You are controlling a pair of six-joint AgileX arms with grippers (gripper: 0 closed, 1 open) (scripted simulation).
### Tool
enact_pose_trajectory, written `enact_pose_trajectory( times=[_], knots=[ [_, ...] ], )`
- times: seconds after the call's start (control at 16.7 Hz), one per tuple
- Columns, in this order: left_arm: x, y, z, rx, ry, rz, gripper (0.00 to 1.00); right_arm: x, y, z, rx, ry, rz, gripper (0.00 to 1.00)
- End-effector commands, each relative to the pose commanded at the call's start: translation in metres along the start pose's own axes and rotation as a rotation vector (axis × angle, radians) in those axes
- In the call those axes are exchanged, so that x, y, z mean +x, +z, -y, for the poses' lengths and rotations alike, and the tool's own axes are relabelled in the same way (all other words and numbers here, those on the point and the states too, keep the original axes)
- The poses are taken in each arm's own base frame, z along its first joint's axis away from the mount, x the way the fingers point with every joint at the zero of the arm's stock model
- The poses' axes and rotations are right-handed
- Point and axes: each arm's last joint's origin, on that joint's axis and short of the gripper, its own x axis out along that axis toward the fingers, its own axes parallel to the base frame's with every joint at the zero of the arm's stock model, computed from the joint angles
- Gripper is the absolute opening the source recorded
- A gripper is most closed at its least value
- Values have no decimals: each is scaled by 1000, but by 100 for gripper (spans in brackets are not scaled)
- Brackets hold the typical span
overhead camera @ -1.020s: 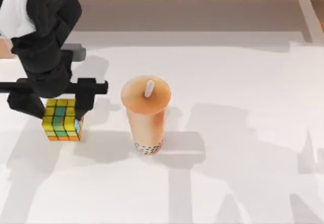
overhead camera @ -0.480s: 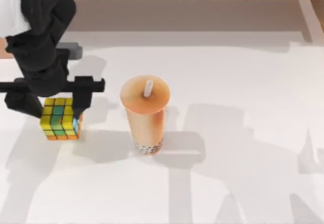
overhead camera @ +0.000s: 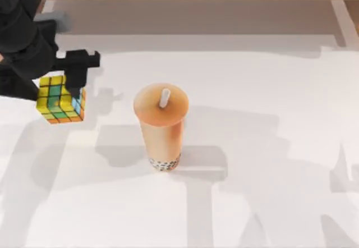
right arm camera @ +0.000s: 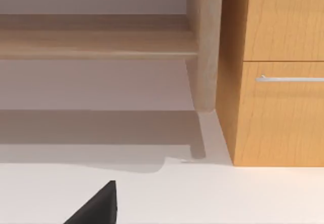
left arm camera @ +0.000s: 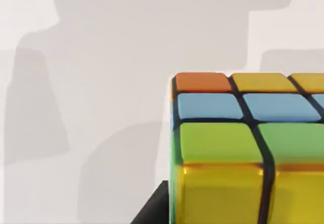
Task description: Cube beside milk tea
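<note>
— One cube (overhead camera: 59, 99) is held off the table (overhead camera: 269, 147), clenched between the left gripper's (overhead camera: 56, 91) fingers near the top view's left edge; why so high?

— Likely so it can be carried sideways without dragging. The tea (overhead camera: 161, 125) stands upright mid-table, well apart.

— And the right gripper?

— Its jaws cannot be judged; that arm is parked facing a cabinet (right arm camera: 278, 72).
</note>
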Motion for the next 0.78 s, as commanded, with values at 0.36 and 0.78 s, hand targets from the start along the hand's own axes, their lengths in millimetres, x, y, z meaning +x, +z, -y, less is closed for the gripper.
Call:
enact_pose_trajectory(
  times=[0.36, 0.78],
  knots=[
    [1, 7, 2, -5, -17, 19, 0, 0, 0, 0, 0, 0, 0, 100],
    [54, -24, 23, 21, 121, -142, 0, 0, 0, 0, 0, 0, 0, 100]
  ],
)
